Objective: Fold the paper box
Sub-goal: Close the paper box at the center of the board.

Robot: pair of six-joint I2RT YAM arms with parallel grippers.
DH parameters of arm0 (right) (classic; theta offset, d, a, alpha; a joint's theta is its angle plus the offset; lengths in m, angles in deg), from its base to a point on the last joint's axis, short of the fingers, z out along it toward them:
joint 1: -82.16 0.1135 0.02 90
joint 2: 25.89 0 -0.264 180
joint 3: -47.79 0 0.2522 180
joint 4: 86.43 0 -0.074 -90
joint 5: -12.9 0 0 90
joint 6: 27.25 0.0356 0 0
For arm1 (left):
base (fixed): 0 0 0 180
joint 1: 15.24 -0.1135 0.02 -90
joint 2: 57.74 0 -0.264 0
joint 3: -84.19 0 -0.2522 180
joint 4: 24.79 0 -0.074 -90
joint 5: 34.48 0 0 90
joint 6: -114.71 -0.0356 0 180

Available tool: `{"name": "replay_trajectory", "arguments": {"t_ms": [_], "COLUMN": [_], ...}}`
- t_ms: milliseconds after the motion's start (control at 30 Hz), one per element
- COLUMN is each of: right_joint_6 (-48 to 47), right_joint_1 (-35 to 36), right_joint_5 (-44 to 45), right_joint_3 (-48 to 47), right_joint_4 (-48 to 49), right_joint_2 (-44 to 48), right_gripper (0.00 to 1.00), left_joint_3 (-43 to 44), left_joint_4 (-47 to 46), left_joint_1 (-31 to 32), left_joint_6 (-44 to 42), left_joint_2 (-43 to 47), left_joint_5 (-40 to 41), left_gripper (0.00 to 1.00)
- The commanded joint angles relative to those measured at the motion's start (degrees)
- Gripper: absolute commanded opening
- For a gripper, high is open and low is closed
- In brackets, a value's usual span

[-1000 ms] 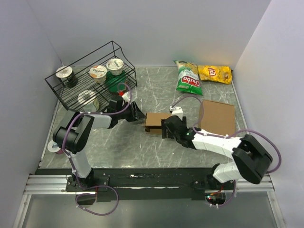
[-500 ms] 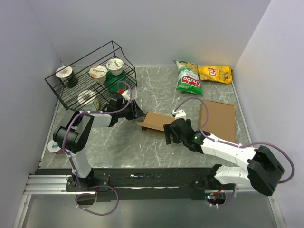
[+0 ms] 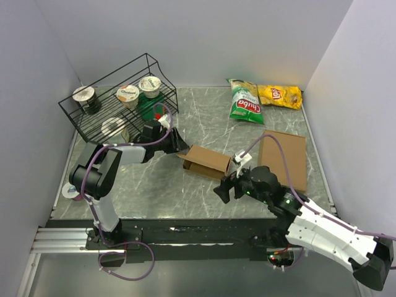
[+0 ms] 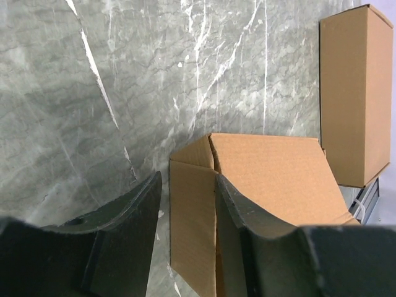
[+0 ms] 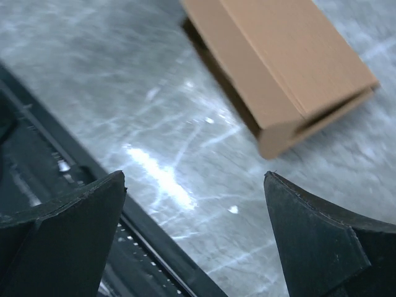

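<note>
The paper box (image 3: 206, 161) lies mid-table as an open brown carton, its left end flap open. My left gripper (image 3: 179, 148) is shut on that end; in the left wrist view the flap (image 4: 192, 229) stands between the two black fingers (image 4: 247, 235), with my left gripper (image 4: 187, 179) centred on it. My right gripper (image 3: 228, 185) hangs open a short way in front of the box's right end, touching nothing. In the right wrist view the paper box (image 5: 278, 68) lies beyond my right gripper (image 5: 193, 176), and only bare marble lies between the wide-spread fingertips.
A plain cardboard slab (image 3: 284, 158) lies right of the box, also seen as the slab (image 4: 356, 93). A black wire rack (image 3: 117, 102) with yogurt cups stands far left. A green chip bag (image 3: 245, 102) and a yellow one (image 3: 279, 96) lie at the back. The table's front rail (image 5: 74, 204) is close to my right gripper.
My right gripper let go of the box, opened wide and drew back toward the near edge. The box has turned slightly, its right end now nearer, with the left gripper still on it.
</note>
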Motion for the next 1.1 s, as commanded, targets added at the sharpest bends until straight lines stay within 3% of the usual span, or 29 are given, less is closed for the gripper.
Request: {"name": "replay_trajectory", "arguments": {"t_ms": [0, 233, 367, 500, 567, 700, 1067], "right_joint_6": [-4.0, -4.3, -1.1, 1.8, 3.6, 4.6, 12.8], "right_joint_1": [0.4, 0.4, -1.1, -5.9, -7.4, -7.2, -5.7], "right_joint_5": [-6.7, -11.8, -3.4, -4.1, -3.5, 1.4, 0.2], "right_joint_3": [-1.6, -12.9, -23.1, -28.4, -27.4, -23.0, -10.2], "right_joint_4": [2.8, 6.8, 0.8, 2.0, 4.4, 7.7, 13.4], "right_joint_2": [2.0, -3.5, -15.0, -25.4, -29.7, -33.4, -40.3], "right_gripper": [1.0, 0.91, 0.68, 0.54, 0.46, 0.39, 0.36], "left_joint_3": [1.3, 1.0, 1.0, 0.9, 1.1, 1.3, 2.0], "left_joint_4": [-0.2, 0.8, 1.3, 1.5, 1.8, 2.4, 2.5], "left_joint_1": [-0.1, 0.2, 0.6, 0.8, 1.0, 1.2, 2.3], "left_joint_6": [-1.6, -2.5, -3.2, -3.9, -4.0, -4.1, -3.4], "left_joint_2": [0.6, 1.3, 2.1, 2.4, 2.6, 3.1, 3.1], "left_joint_5": [0.3, 1.6, 2.5, 2.8, 2.9, 4.2, 5.1], "left_gripper": [0.46, 0.46, 0.46, 0.46, 0.46, 0.46, 0.46]}}
